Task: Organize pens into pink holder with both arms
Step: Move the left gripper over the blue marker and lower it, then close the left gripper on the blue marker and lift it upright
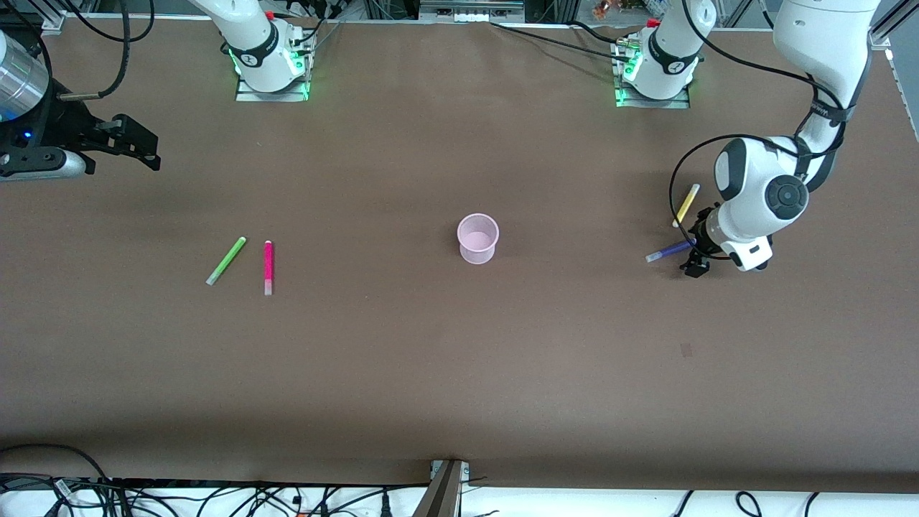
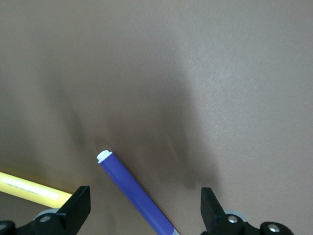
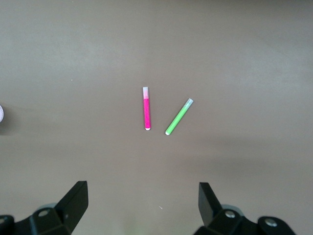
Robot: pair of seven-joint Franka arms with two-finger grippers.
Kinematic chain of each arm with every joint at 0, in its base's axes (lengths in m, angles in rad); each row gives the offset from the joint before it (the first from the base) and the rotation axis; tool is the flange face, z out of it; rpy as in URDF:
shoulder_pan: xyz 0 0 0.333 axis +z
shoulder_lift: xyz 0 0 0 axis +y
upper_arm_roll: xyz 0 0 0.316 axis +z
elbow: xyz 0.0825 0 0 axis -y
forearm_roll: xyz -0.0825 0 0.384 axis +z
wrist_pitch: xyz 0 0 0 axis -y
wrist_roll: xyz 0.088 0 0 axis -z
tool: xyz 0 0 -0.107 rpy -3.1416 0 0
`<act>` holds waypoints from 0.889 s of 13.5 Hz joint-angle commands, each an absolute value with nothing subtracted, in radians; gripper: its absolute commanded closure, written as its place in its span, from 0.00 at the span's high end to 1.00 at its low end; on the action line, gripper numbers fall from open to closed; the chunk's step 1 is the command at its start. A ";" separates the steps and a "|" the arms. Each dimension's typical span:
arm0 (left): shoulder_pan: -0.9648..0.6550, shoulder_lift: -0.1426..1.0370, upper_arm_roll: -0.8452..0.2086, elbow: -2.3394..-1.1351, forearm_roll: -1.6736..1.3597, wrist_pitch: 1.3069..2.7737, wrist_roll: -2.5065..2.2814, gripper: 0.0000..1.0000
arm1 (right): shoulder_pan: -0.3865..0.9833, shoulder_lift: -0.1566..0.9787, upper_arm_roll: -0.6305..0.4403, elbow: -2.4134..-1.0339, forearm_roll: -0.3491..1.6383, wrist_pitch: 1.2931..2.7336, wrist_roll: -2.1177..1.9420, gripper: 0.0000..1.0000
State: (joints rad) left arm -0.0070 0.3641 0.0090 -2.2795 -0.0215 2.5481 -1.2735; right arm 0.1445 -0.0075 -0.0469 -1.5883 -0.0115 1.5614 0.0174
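Nearest the front camera lie the magenta pen (image 1: 268, 267) and, just beside it, the green pen (image 1: 226, 261), toward the right arm's end of the table; the pink holder (image 1: 478, 238) stands mid-table, empty by the look of it; the purple pen (image 1: 668, 251) lies between the spread fingers of the left gripper (image 1: 695, 264), low over the table, not yet clamped; the yellow pen (image 1: 686, 205) lies just beside; the right gripper (image 1: 136, 147) waits high, fingers apart. The first pick looks in hand; next, closing squarely on the purple pen.
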 commanded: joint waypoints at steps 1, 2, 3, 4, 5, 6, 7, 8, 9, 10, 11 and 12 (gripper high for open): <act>-0.029 0.368 0.011 -2.283 -0.028 2.560 -1.292 0.90 | 0.150 -0.017 -0.049 -1.595 -0.018 1.552 0.029 1.00; -0.029 0.376 0.011 -2.284 -0.026 2.560 -1.290 0.87 | 0.150 -0.017 -0.049 -1.595 -0.018 1.552 0.029 1.00; -0.029 0.382 0.011 -2.283 -0.023 2.560 -1.289 0.85 | 0.150 -0.017 -0.049 -1.595 -0.018 1.552 0.029 1.00; -0.029 0.385 0.011 -2.283 -0.020 2.560 -1.279 0.83 | 0.150 -0.017 -0.049 -1.595 -0.018 1.552 0.029 1.00; -0.029 0.390 0.011 -2.283 -0.014 2.560 -1.275 0.83 | 0.150 -0.017 -0.049 -1.595 -0.018 1.551 0.029 1.00; -0.029 0.391 0.011 -2.283 -0.003 2.560 -1.275 0.82 | 0.149 -0.017 -0.049 -1.595 -0.018 1.545 0.029 1.00; -0.029 0.396 0.011 -2.283 -0.002 2.560 -1.275 0.81 | 0.150 -0.017 -0.049 -1.595 -0.018 1.546 0.029 1.00; -0.029 0.397 0.011 -2.283 -0.002 2.560 -1.275 0.81 | 0.150 -0.017 -0.049 -1.595 -0.018 1.546 0.029 1.00; -0.029 0.397 0.011 -2.283 -0.002 2.560 -1.275 0.81 | 0.149 -0.017 -0.051 -1.595 -0.018 1.546 0.029 1.00; -0.029 0.397 0.011 -2.283 -0.002 2.560 -1.275 0.77 | 0.149 -0.017 -0.051 -1.595 -0.018 1.546 0.029 1.00; -0.029 0.397 0.011 -2.283 -0.002 2.560 -1.275 0.74 | 0.150 -0.017 -0.051 -1.595 -0.017 1.546 0.029 1.00; -0.029 0.397 0.011 -2.281 -0.002 2.560 -1.275 0.70 | 0.149 -0.017 -0.051 -1.595 -0.017 1.546 0.029 1.00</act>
